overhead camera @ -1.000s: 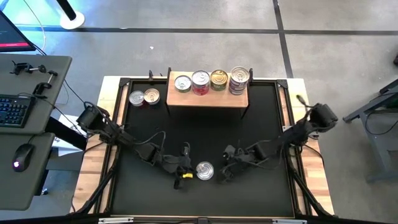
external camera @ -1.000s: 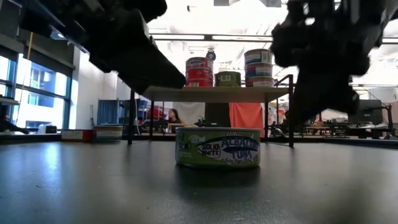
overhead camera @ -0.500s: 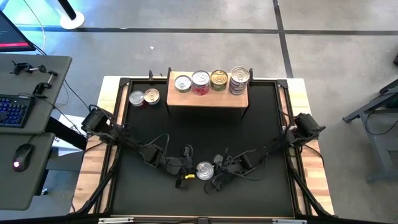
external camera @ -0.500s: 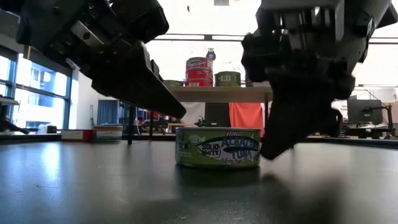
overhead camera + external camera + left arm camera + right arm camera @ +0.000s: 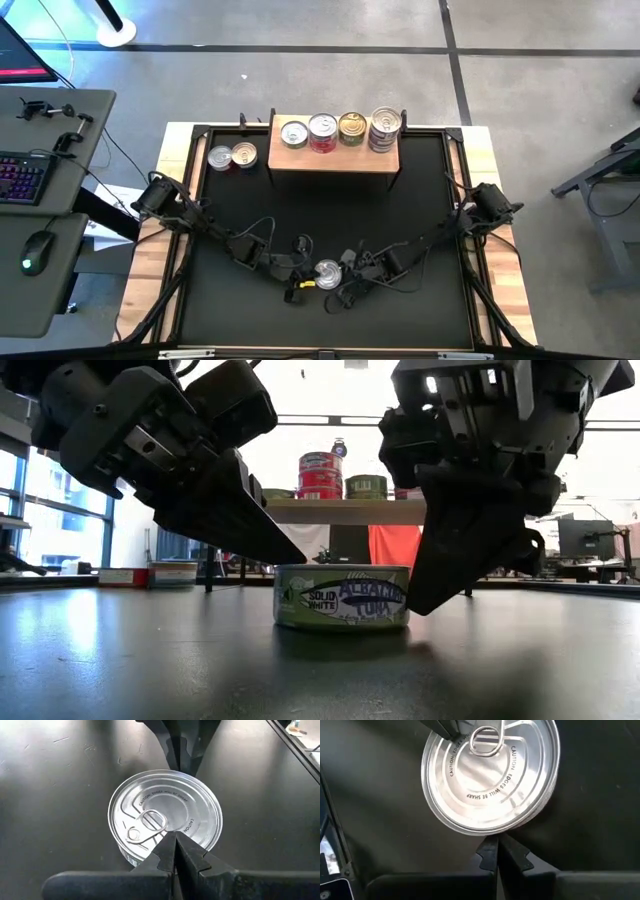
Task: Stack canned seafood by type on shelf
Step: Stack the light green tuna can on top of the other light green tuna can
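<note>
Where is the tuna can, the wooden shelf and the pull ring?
tuna can point(image 5: 341, 596): low view, on its green side label.
wooden shelf point(image 5: 333, 159): high view, on the bare board in front of the tins.
pull ring point(image 5: 153, 819): left wrist view, on the ring's loop.

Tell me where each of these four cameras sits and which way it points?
High view: overhead, looking straight down on the mat, shelf and both arms.
Low view: at table height, looking level past the tuna can to the room; both end effectors drop in from above.
Left wrist view: on the left arm, facing the can's lid; its shut left end effector shows at the lid's edge.
Right wrist view: likewise, with the shut right end effector.
All four share the can.
</note>
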